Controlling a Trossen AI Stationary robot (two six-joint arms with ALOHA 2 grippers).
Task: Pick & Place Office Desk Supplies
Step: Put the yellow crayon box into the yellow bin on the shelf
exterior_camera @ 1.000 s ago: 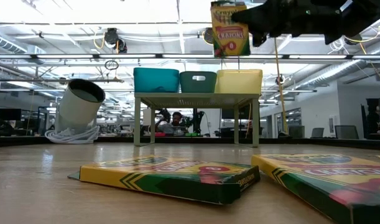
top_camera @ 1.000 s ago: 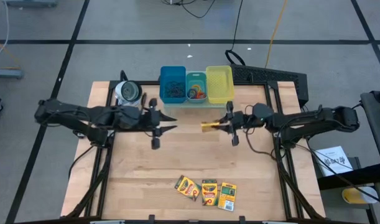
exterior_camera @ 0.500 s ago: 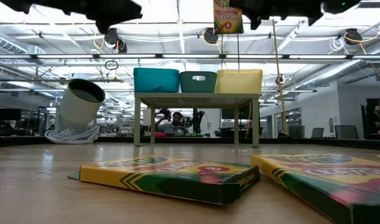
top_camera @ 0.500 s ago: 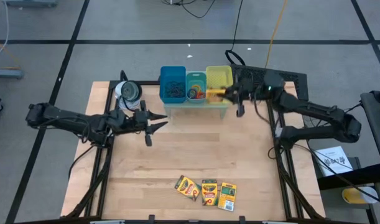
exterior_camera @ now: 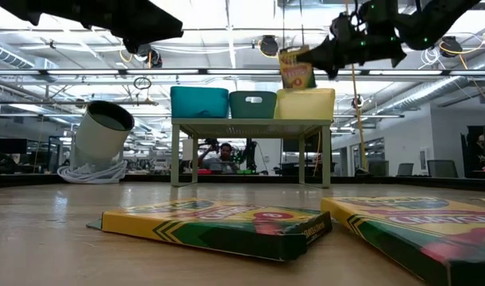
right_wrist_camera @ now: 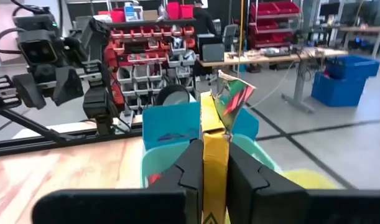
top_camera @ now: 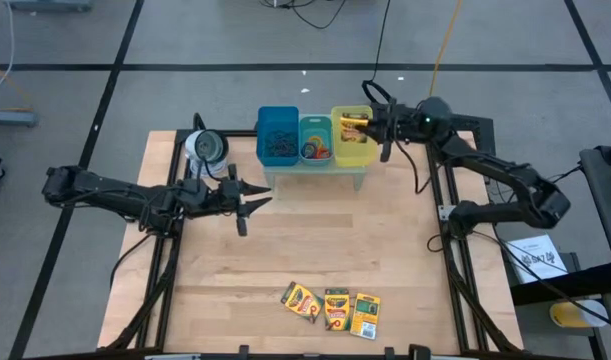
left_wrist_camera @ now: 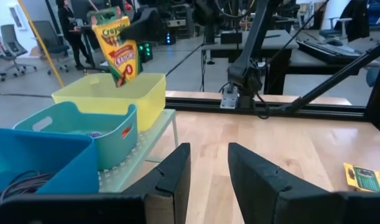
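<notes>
Wooden table (top_camera: 285, 250), yellow-green crayon box (top_camera: 351, 122) pinched upright

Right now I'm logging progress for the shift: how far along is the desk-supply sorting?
Done: ring bands lie in the teal bin. In hand: the right gripper holds one crayon box above the yellow bin. Left: three crayon boxes on the table. The left gripper hovers open, empty.
</notes>
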